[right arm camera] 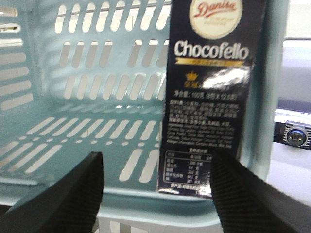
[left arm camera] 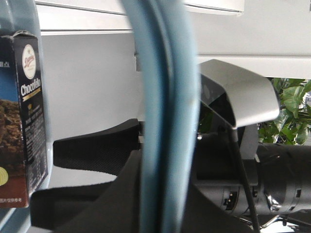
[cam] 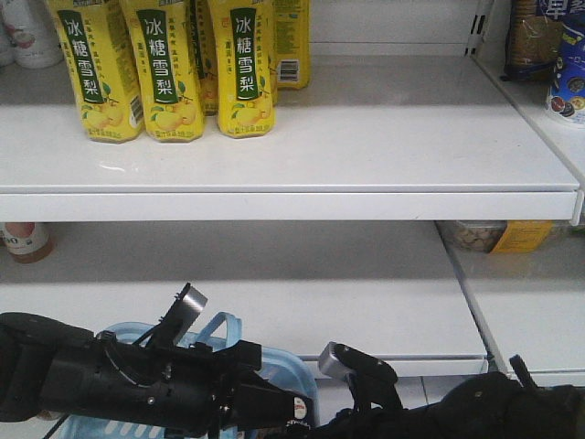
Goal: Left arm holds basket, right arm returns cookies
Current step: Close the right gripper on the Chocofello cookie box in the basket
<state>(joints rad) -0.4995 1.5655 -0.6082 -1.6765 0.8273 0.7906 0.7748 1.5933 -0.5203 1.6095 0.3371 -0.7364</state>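
**Status.** The return has not begun: the cookie box is inside the basket, and no finger touches it. By judgement, gripping, lifting out and shelving are all still to do.

**1. Right arm.** In the right wrist view, the black wedge-shaped fingers of the right arm enter at 7 o'clock and 5 o'clock. Their faces are finely textured. They are spread wide and hold nothing.

**2. Cookies.** The dark navy rectangular cardboard cookie box stands upright beyond the fingers, at 1 o'clock in that view, against the basket wall. Its narrow printed side panel faces the camera. The surface is glossy, with a glare patch across the print. The box lies between the finger lines, nearer the 5 o'clock finger.

**3. Basket.** The light blue plastic basket has rigid moulded walls and a floor pierced by rows of round-ended slots.

**4. Left arm.** The bulky black cylindrical left arm lies across the basket at 7 o'clock in the front view. In the left wrist view, the smooth curved light blue handle runs from 12 to 6 o'clock, close to the lens, beside black textured fingers. These are clamped on the handle.

**5. Shelf.** The flat white shelf board is smooth. Yellow drink cartons stand on it at 11 o'clock.
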